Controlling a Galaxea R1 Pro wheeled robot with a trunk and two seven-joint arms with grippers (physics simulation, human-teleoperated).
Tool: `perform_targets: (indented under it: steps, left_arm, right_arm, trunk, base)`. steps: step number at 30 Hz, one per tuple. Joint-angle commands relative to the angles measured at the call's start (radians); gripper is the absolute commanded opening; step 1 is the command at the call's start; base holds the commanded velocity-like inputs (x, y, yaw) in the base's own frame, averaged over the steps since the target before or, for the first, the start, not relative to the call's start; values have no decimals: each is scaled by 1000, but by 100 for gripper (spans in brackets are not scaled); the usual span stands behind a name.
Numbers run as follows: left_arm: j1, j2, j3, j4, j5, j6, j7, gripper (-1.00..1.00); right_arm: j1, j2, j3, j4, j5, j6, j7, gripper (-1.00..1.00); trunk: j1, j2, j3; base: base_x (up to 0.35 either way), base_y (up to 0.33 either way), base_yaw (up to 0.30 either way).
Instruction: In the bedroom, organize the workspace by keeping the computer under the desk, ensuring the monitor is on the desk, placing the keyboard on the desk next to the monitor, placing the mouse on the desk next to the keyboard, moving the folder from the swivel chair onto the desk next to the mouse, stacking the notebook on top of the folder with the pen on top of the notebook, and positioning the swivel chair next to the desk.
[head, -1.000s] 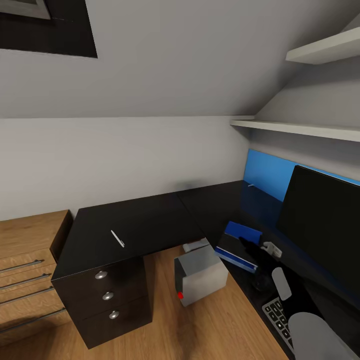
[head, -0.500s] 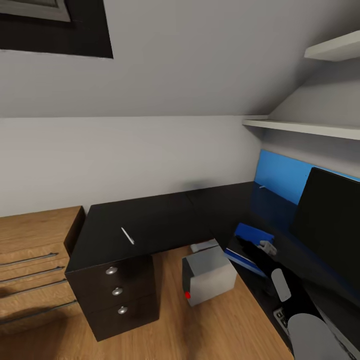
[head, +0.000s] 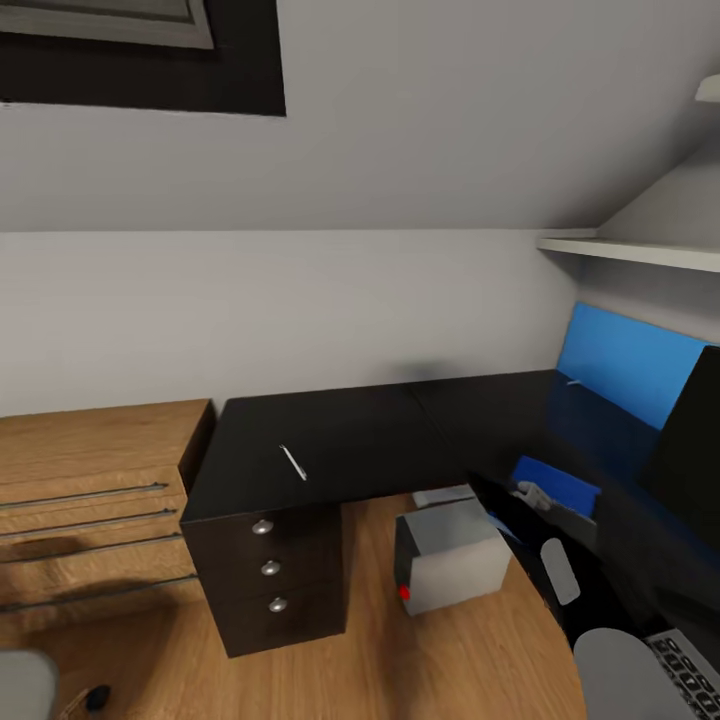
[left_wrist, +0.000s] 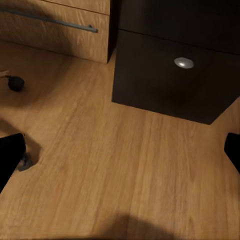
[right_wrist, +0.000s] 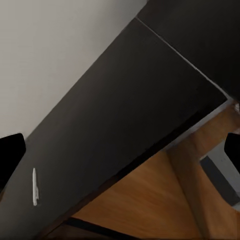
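A thin white pen (head: 293, 462) lies on the near wing of the black desk (head: 350, 440), above the three-drawer unit (head: 270, 570). The right wrist view looks down on the pen (right_wrist: 34, 186) and the desk (right_wrist: 125, 120); my right gripper (right_wrist: 120, 155) is open above it. The grey computer (head: 450, 555) stands on the floor under the desk. The blue folder (head: 558, 484) lies on the right wing, with a dark notebook (head: 570, 522) on it, partly behind my right arm (head: 562, 572). The monitor (head: 692, 450) and keyboard (head: 688, 672) are cut by the picture's edge. My left gripper (left_wrist: 120, 155) is open over the floor.
A light wooden drawer chest (head: 90, 500) stands left of the desk, close to the drawer unit (left_wrist: 175, 75). A blue back panel (head: 625, 370) and a white shelf (head: 630, 250) are at the right. A small black object (left_wrist: 16, 83) sits on the wooden floor (head: 400, 660).
The head camera has swung left, so desk, computer and folder sit further right in the picture and the monitor is nearly out. The swivel chair now shows at the bottom left.
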Motion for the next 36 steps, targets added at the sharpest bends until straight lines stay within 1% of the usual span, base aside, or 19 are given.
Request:
perform_targets:
  steps: [1,4,11,14,16,17,18,22,25,31,32,36]
  left_arm:
    - [0,-1,3,-2,-4,0,3,100]
    - [0,-1,3,-1,-4,0,3,100]
    - [0,-1,2,9,-4,0,3,100]
    - [0,-1,3,11,-4,0,3,100]
    - [0,-1,3,12,-4,0,3,100]
    - [0,-1,3,12,-4,0,3,100]
    - [0,-1,3,13,-4,0,3,100]
    - [0,-1,2,14,-4,1,3,100]
    - [0,-1,2,15,-4,2,3,100]
    - [0,-1,2,15,-5,1,3,100]
    - [0,-1,2,15,-5,1,3,100]
    - [0,-1,3,15,-5,0,3,100]
  right_arm:
    - [0,3,-3,-1,-9,8,3,100]
    - [1,20,-3,-1,-5,-7,2,100]
    - [8,46,-3,-2,3,-75,1,100]
    - [14,56,-3,-2,17,-100,0,100]
    - [16,63,-3,-3,35,-111,0,100]
    - [17,67,-2,-3,47,-115,-1,100]
    - [18,75,-2,-4,76,-121,-1,100]
    - [19,97,-2,-4,151,-132,-5,100]
    - [20,117,-2,-4,211,-156,-18,100]
    - [20,154,-2,-3,325,-238,-78,100]
    - [20,161,-2,-2,355,-255,-103,100]
    - [20,172,-2,1,393,-274,-143,100]
  trunk:
    - [0,-1,-1]
    - [0,-1,-3]
    - [0,-1,-6]
    - [0,-1,-7]
    - [0,-1,-8]
    - [0,-1,-8]
    - [0,-1,-9]
    - [0,-1,-11]
    - [0,-1,-12]
    - [0,-1,-15]
    - [0,-1,-15]
    - [0,-1,-17]
  base:
    - [0,0,263]
    - [0,0,264]
    - [0,0,264]
    - [0,0,264]
    - [0,0,264]
    - [0,0,264]
    - [0,0,264]
    - [0,0,264]
    - [0,0,264]
    - [0,0,264]
    - [0,0,264]
    - [0,0,264]
